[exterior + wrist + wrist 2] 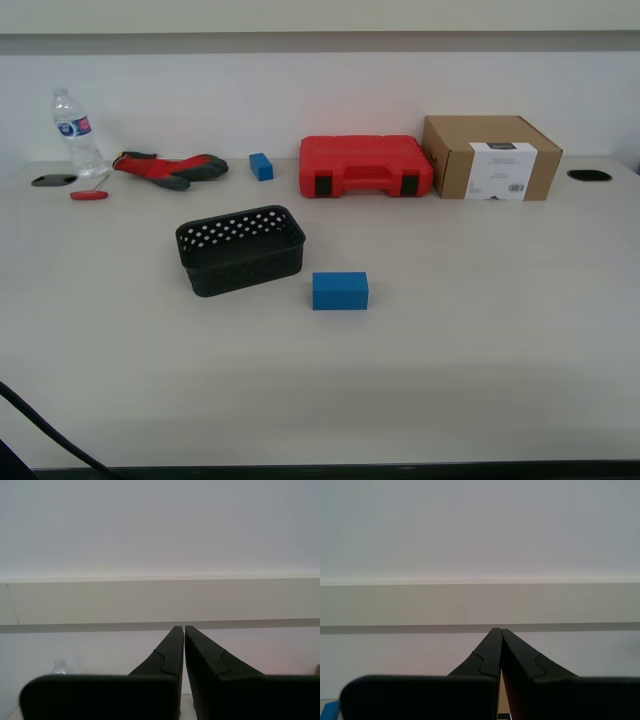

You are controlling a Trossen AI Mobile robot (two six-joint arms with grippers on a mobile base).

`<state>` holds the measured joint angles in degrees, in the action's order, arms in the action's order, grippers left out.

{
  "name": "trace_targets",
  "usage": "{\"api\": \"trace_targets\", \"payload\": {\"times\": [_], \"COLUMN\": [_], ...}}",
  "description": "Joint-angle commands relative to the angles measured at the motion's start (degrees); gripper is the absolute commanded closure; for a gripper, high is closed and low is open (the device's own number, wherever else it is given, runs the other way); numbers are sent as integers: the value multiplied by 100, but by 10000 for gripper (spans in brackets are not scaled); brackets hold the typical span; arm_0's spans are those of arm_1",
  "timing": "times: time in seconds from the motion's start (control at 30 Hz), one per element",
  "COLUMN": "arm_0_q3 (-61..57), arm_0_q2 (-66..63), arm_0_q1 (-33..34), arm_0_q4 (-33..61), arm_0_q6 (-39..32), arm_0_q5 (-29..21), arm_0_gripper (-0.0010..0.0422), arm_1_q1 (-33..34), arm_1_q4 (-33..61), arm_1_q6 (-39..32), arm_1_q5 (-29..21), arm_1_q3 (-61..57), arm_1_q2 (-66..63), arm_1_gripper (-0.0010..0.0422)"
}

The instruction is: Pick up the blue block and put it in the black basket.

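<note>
- The blue block (340, 290) lies on the pale table (480, 330), just beside the black basket (241, 249), toward the exterior view's right and apart from its wall.
- The perforated basket sits open-topped; nothing shows inside it.
- Along the wall: a small blue cube (261, 166), a closed red tool case (365, 166), a shut cardboard box (490, 157), a red glove (170, 168), a water bottle (75, 132).
- My first gripper (182, 630) and my second gripper (497, 631) each point at the wall, jaws pressed together, holding nothing.
</note>
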<state>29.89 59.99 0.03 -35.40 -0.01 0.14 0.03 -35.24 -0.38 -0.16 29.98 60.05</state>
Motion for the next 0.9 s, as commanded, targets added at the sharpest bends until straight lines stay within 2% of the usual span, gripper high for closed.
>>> {"api": "trace_targets", "payload": {"times": [0.03,0.33,0.4,0.53,0.57,0.7,0.8,0.9], "arm_0_q3": [11,11,11,11,11,11,11,11], "arm_0_q2": [2,2,2,2,2,2,2,2], "arm_0_q1": [-2,-4,-4,-4,-2,-4,-4,-4], "arm_0_q4": [-13,-13,-13,-13,-15,-13,-13,-9], "arm_0_q6": [0,0,0,0,0,0,0,0], "arm_0_q5": [0,0,0,0,0,0,0,0], "arm_0_gripper": [413,413,413,413,413,413,413,413], "arm_1_q1": [-2,0,4,144,278,1285,2273,3176], "arm_1_q4": [-22,-11,33,654,940,1860,1908,1930], "arm_1_q6": [-9,-2,-2,-2,-4,-461,-1071,-1735], "arm_1_q5": [-7,-74,-592,-2500,-2643,-2632,-2465,-1639], "arm_1_q3": [2,2,2,0,-2,-11,35,269], "arm_1_q2": [-2,-2,-2,243,380,1274,2251,3265], "arm_1_gripper": [413,413,413,413,413,413,413,413]}}
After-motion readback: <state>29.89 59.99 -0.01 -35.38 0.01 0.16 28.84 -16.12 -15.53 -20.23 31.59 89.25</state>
